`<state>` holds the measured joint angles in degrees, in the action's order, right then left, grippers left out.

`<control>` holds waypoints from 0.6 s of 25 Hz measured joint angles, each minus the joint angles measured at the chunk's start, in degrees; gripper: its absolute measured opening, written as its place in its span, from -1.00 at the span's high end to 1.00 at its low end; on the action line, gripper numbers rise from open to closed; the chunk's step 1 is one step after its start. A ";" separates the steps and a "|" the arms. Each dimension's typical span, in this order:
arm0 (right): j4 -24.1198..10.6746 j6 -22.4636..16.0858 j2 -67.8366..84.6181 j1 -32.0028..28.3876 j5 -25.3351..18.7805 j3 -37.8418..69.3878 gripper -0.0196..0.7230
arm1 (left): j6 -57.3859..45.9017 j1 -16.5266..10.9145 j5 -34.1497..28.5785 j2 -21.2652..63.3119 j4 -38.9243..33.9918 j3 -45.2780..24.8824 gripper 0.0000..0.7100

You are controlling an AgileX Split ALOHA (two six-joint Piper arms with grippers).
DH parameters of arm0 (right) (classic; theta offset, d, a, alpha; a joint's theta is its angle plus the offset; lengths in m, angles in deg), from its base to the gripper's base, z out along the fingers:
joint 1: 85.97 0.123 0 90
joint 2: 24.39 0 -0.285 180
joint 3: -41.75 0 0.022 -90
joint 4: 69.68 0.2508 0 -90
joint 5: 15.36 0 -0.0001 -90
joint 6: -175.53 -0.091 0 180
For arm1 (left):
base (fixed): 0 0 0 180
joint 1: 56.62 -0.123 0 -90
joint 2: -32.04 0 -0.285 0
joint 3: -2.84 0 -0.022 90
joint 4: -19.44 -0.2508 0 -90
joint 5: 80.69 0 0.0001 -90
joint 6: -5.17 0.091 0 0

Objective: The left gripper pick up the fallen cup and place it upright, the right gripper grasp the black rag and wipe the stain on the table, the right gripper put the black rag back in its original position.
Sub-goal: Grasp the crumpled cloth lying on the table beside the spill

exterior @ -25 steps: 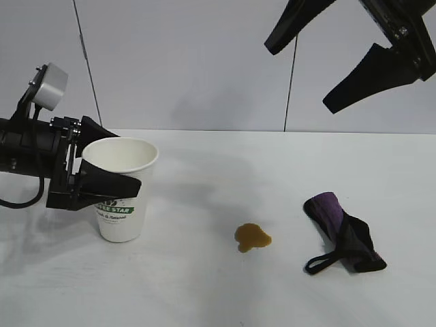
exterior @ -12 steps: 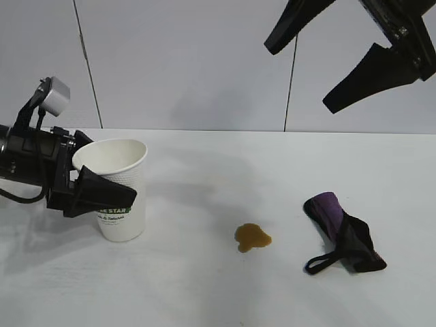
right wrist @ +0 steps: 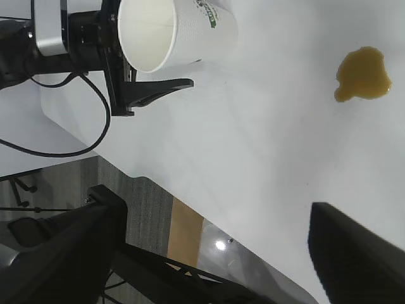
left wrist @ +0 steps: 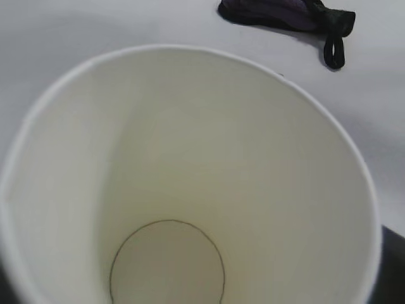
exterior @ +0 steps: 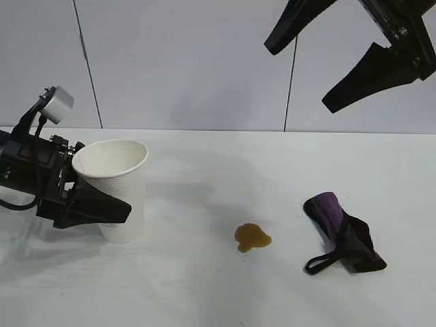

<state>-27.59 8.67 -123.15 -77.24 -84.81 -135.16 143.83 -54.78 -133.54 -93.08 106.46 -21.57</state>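
Draw your wide-open black left gripper [exterior: 102, 197] leftward off the upright white paper cup [exterior: 114, 185] without tipping it.

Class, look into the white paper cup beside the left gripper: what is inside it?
The cup holds nothing: bare white walls and its round bottom show. The table under it is covered.

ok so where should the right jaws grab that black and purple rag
Take the rag at its bunched middle, coming straight down from above. It lies flat and crumpled on the table, so there is no edge to slide under; the thick folded bulk gives the most to pinch. The thin loop at its near end looks too flimsy. The right gripper hangs open high above it.
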 joint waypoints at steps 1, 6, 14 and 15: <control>0.07 0.00 0.00 0.00 0.00 0.00 -0.61 | -1.45 -0.46 1.02 0.81 -1.07 0.00 -0.95; 0.90 0.00 0.00 0.00 0.00 0.00 -0.61 | -10.70 -3.09 3.54 2.59 -9.89 0.00 -0.95; 2.06 0.00 0.00 0.00 0.00 0.00 -0.61 | -39.92 -4.26 4.76 3.63 -23.39 0.00 -0.95; 2.06 0.00 0.00 0.00 0.00 0.00 -0.61 | -45.05 -4.26 4.89 4.49 -24.64 0.13 -0.95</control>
<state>-25.53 8.67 -123.15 -77.24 -84.81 -135.16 98.78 -59.04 -128.64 -88.59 81.82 -21.44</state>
